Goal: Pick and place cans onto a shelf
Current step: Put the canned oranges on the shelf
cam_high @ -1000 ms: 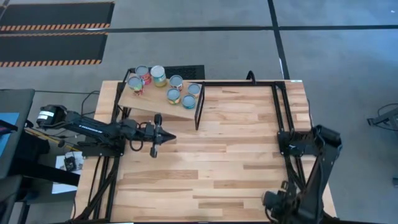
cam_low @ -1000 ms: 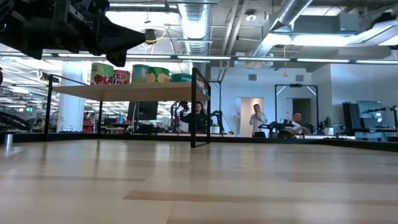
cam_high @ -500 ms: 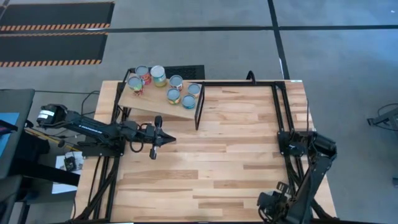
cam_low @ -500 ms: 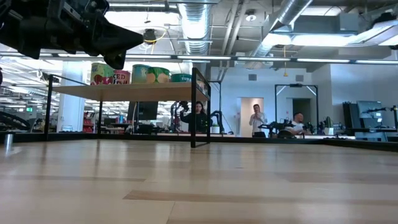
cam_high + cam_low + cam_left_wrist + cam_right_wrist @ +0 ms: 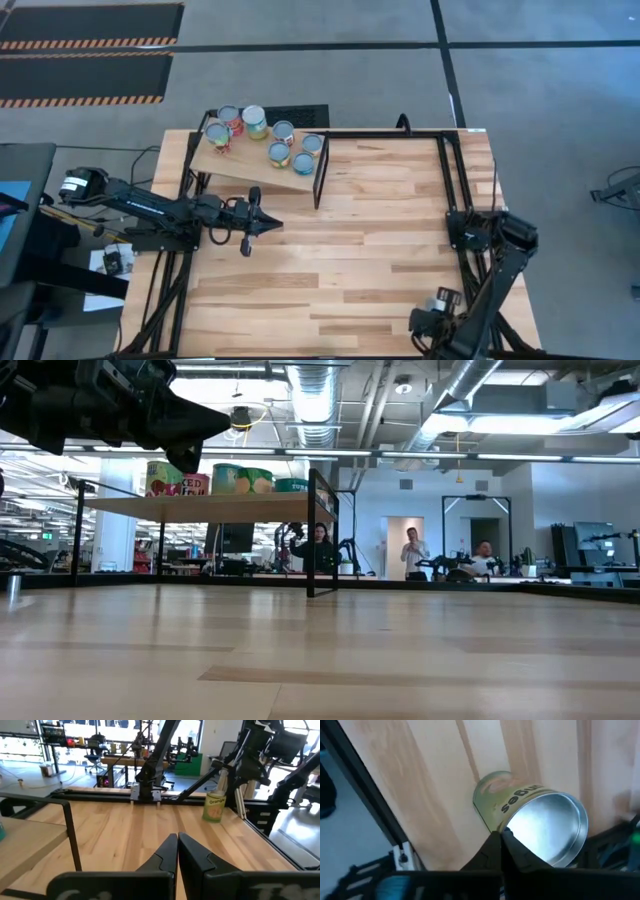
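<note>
Cans (image 5: 268, 135) stood grouped on shelf (image 5: 245, 165), at counter's (image 5: 370, 250) far left. One can (image 5: 216, 806) sat at right edge under my right end effector (image 5: 501, 842), fingers pressed together on can's rim. Left end effector (image 5: 262, 223) hovered near shelf, fingers together, empty.

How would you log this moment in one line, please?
left gripper shut, empty, beside shelf | right gripper shut, on rim of orange-label can on table | other cans on shelf
</note>
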Motion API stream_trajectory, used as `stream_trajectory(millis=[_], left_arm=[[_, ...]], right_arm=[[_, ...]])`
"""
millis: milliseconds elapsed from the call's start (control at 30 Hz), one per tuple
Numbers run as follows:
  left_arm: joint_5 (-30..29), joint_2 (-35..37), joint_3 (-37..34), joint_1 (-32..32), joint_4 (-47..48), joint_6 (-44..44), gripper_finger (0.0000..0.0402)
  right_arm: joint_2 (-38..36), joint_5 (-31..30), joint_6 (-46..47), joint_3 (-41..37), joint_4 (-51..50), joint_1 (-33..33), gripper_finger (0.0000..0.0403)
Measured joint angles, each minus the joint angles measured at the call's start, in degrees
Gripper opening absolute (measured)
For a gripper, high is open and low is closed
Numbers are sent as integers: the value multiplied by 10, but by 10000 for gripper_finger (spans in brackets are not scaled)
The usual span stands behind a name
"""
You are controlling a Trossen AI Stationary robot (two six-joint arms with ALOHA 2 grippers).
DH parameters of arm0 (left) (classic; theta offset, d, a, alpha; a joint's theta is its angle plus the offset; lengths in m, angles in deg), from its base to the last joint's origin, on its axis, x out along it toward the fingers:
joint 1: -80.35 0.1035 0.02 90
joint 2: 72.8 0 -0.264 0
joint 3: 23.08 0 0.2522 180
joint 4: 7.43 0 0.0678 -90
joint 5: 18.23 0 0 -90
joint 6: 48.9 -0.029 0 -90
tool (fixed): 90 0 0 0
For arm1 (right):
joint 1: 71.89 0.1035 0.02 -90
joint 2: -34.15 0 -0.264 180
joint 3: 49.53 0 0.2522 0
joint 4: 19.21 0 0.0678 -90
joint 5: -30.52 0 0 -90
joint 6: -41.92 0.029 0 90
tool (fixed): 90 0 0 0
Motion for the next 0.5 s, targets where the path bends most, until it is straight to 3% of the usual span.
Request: stream_trajectory(millis=[200,500], left_arm=[[0,0,0,0,-2,12,2],[0,0,0,-15,11,27,2]], right_arm=[[-1,-52,-121,30,-17,-46,7],[-2,-141,-420,95,-7,-183,5]])
